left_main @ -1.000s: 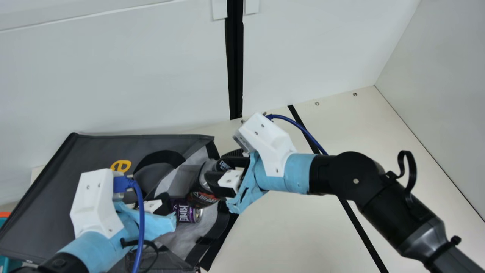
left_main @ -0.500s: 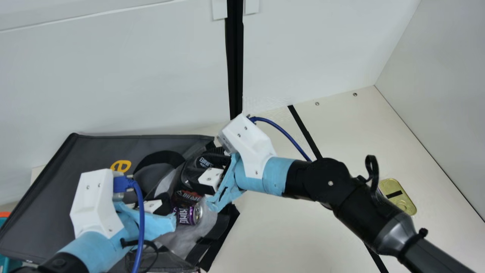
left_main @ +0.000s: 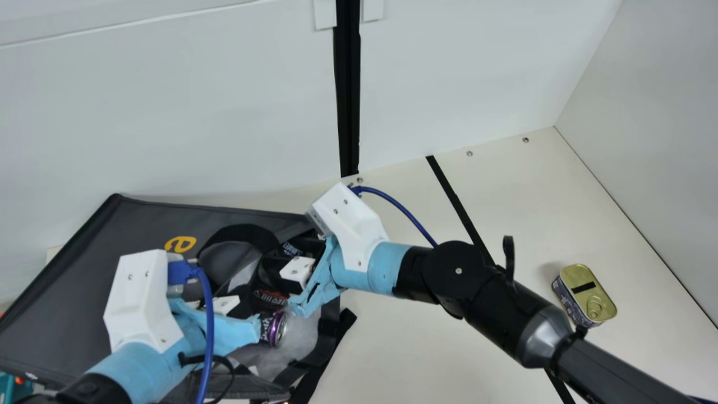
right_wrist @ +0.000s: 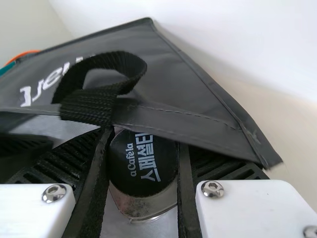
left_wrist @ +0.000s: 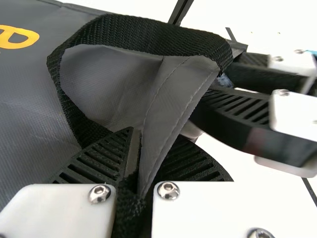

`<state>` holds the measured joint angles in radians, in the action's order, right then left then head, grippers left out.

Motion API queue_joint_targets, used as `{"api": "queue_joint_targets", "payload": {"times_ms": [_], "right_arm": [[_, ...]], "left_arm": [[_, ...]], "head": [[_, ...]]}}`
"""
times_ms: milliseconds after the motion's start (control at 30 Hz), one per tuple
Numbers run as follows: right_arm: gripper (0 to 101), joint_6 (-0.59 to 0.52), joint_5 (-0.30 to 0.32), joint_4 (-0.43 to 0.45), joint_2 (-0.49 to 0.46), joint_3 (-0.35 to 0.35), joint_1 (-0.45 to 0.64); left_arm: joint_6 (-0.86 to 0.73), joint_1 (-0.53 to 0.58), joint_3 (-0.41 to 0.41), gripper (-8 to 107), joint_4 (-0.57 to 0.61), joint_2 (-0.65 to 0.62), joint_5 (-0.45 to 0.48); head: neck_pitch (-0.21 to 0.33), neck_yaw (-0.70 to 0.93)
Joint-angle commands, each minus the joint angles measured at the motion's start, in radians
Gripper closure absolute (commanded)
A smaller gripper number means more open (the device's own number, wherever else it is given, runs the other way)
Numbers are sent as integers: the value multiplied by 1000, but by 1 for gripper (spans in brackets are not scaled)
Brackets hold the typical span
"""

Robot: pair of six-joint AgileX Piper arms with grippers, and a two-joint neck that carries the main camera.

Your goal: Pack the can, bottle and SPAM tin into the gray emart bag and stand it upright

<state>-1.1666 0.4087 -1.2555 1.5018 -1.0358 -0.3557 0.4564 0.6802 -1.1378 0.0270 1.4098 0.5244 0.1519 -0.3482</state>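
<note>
- The gray emart bag [left_main: 151, 221] lies on its side on the cream desk [left_main: 387, 348], its mouth turned toward the right arm.
- The left end effector [left_main: 247, 300] is at the bag's mouth, over the lying bag; in the left wrist view it pinches a fold of the gray fabric together with black webbing, one ribbed finger on each side.
- A black webbing handle [left_main: 238, 230] loops up from the bag close to that grip.
- The right end effector [left_main: 276, 261] reaches into the mouth and is closed around the bottle [left_main: 268, 298]; in the right wrist view its two fingers press either side of the neck, with the black cap [right_wrist: 142, 161] between them, white lettering on its top.
- The bottle is at the bag's opening, dark with red print on its body.
- The purple can [left_main: 275, 329] lies on its side within the mouth, just beside the bottle, silver end facing out.
- The SPAM tin [left_main: 586, 292] sits on the desk, well apart from the bag, its gold pull-ring lid facing up.
- A thin black stripe [left_main: 457, 205] crosses the desk between bag and tin, passing under the right arm.
- White walls [left_main: 168, 112] stand behind.
</note>
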Motion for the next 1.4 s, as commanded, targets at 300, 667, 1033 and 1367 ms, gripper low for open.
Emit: {"api": "queue_joint_targets", "payload": {"times_ms": [300, 667, 1033, 1367], "right_arm": [[101, -81, -2, -74, 61, 2, -26], [101, -92, -6, -85, 117, -37, -55], [75, -81, -7, -70, 132, -49, -69], [41, -65, -1, -44, 127, -45, -64]], "left_arm": [[0, 0, 0, 107, 0, 0, 0], [0, 0, 0, 107, 0, 0, 0], [0, 0, 0, 107, 0, 0, 0], [0, 0, 0, 107, 0, 0, 0]], "head": [[23, -1], [23, -1], [23, -1], [23, -1]]}}
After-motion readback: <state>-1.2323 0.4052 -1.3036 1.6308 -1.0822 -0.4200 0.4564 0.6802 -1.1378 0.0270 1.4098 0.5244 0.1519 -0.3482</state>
